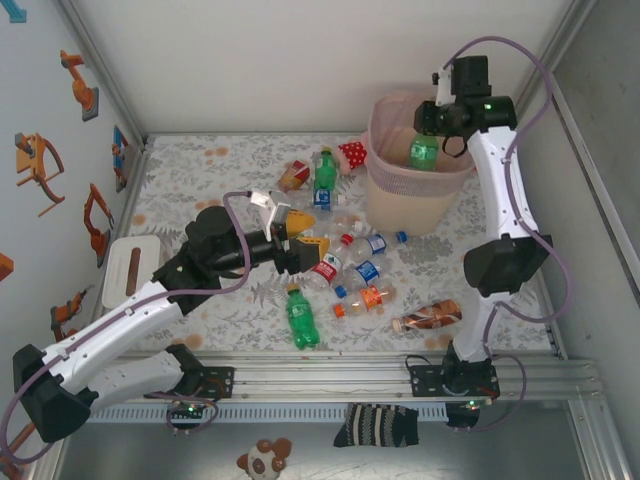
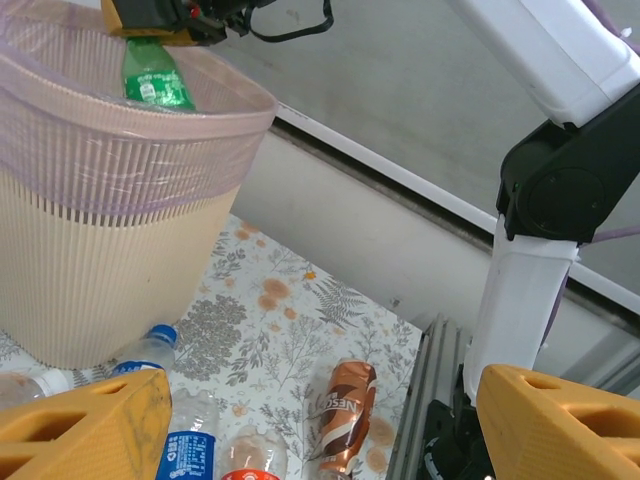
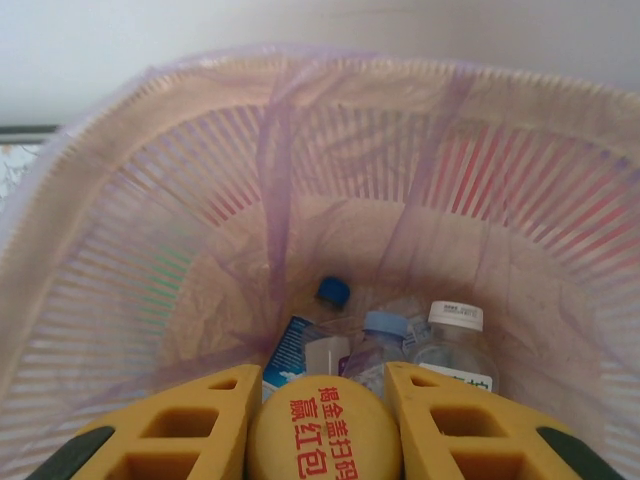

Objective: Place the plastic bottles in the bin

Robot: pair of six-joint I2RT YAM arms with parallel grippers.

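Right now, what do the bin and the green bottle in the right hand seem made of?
The bin: likely moulded plastic, matte; light shows through its pink slats; thin purplish film liner. The green bottle: probably clear-tinted plastic, glossy, with a printed label.

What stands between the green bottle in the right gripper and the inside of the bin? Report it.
Nothing visible. The right gripper holds the green bottle at the bin's open mouth; below it a few bottles lie on the bottom.
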